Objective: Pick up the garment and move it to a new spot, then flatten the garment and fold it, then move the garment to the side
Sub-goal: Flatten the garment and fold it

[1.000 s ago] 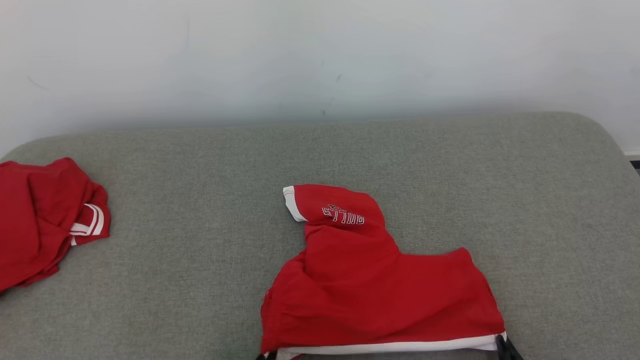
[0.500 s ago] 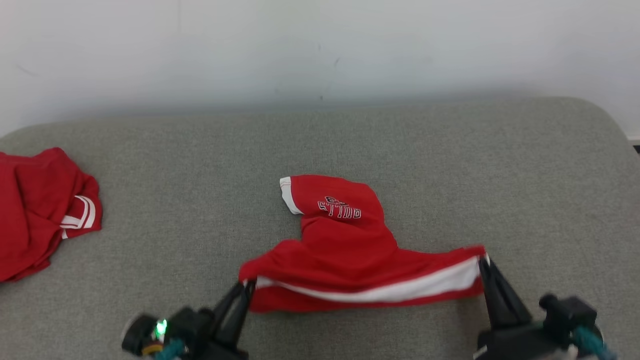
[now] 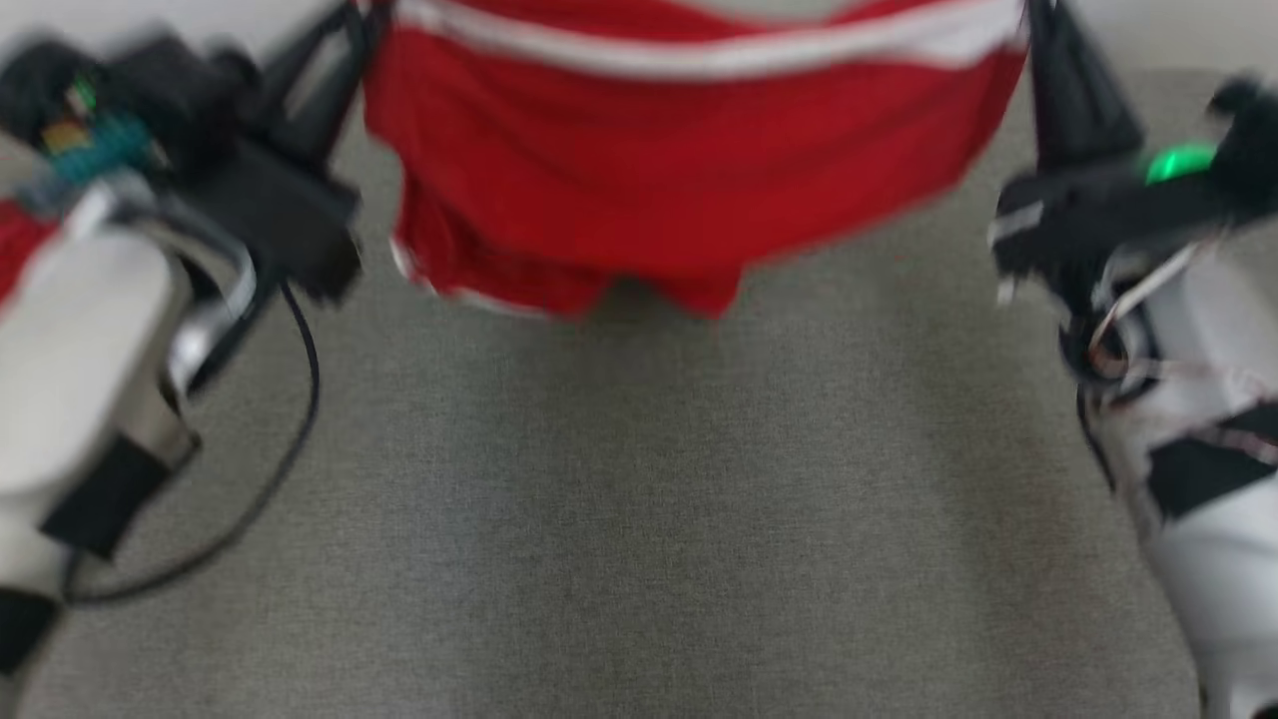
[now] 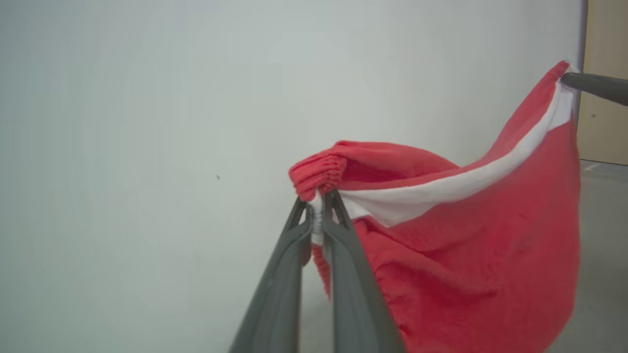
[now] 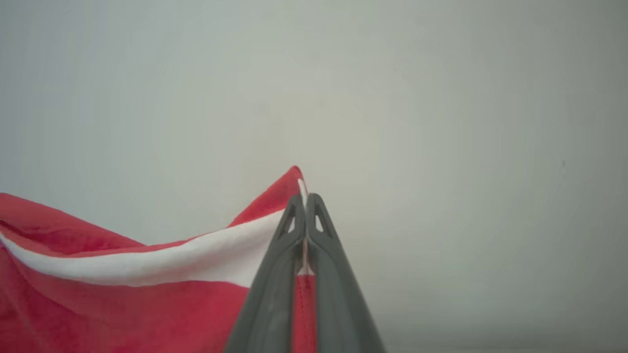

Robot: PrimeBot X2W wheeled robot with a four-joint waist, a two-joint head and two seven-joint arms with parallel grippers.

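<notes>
The garment (image 3: 639, 170), red with a white band along its top edge, hangs in the air above the grey cushion (image 3: 639, 519). My left gripper (image 3: 361, 12) is shut on its left top corner and my right gripper (image 3: 1034, 12) is shut on its right top corner, stretching the band between them. In the left wrist view the left gripper (image 4: 319, 198) pinches the bunched white band of the garment (image 4: 466, 255), and a finger of the right gripper (image 4: 596, 87) holds the far corner. In the right wrist view the right gripper (image 5: 305, 198) clamps the garment (image 5: 122, 299) at its edge.
A second red cloth (image 3: 15, 250) peeks out at the far left behind my left forearm. A black cable (image 3: 295, 399) loops from the left arm over the cushion. A pale wall (image 4: 147, 147) stands behind the cushion.
Both grippers have risen and lifted the garment off the cushion by its white-banded edge, so it now hangs between them. The head camera has tilted, so the whole view shifted.
</notes>
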